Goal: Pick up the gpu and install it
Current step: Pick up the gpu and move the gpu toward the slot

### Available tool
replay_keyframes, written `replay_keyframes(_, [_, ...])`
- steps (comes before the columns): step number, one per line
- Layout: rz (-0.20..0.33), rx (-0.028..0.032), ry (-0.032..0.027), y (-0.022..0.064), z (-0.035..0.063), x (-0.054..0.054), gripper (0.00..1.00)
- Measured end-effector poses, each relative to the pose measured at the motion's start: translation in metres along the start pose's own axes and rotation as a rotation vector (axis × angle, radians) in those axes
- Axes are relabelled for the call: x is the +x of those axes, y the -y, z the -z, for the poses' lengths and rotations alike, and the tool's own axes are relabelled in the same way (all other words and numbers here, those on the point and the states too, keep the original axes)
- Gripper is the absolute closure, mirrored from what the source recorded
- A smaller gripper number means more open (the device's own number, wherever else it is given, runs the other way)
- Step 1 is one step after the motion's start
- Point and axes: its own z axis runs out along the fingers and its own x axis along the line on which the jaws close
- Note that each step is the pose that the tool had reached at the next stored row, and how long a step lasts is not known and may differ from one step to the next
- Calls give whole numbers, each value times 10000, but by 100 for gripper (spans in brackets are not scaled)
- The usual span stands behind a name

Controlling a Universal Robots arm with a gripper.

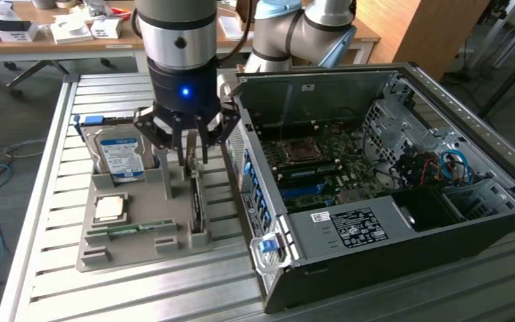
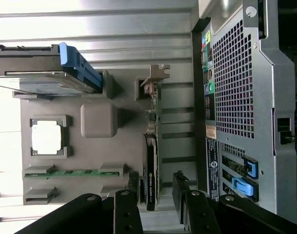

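Observation:
The gpu (image 1: 196, 204) stands edge-on in a slot of the grey holder tray (image 1: 132, 251), a thin card with a metal bracket at its far end. In the wrist view the gpu (image 2: 152, 146) runs lengthwise between my two dark fingers (image 2: 131, 200). My gripper (image 1: 195, 159) hangs just above the card's body, open, with one finger on each side and a gap to the card. The wrist view shows the gripper (image 2: 156, 192) straddling the card without touching it.
The tray also holds a silver hard drive (image 1: 119, 155), a square processor (image 1: 110, 208) and a green memory stick (image 1: 132, 228). The open computer case (image 1: 347, 228) lies close on the exterior view's right, its motherboard (image 1: 320, 161) exposed. A slatted metal table (image 1: 51, 282) is underneath.

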Motion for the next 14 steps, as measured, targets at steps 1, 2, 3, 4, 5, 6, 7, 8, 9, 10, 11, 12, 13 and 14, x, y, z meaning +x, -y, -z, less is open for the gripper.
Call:
replay_keyframes(1, [0,0,0,1,-12,0,58])
replay_keyframes(2, [0,0,0,1,-26,1,58])
replay_keyframes(3, [0,1,-1,2,-42,1,58])
replay_keyframes(4, [0,1,0,3,-62,2,58])
replay_keyframes(5, [0,0,0,4,-80,2,58])
replay_keyframes(6, [0,1,-1,5,-97,2,58])
replay_keyframes(7, [0,1,-1,5,-115,3,58])
replay_keyframes(8, [0,1,0,6,-133,3,58])
replay_keyframes(9, [0,0,0,7,-152,4,58])
replay_keyframes(10, [0,0,0,8,-170,4,58])
replay_keyframes(11, [0,0,0,9,-187,4,58])
replay_keyframes(12, [0,0,1,9,-206,5,58])
replay_keyframes(13, [0,1,-1,10,-222,5,58])
replay_keyframes(14, [0,1,0,11,-235,5,58])
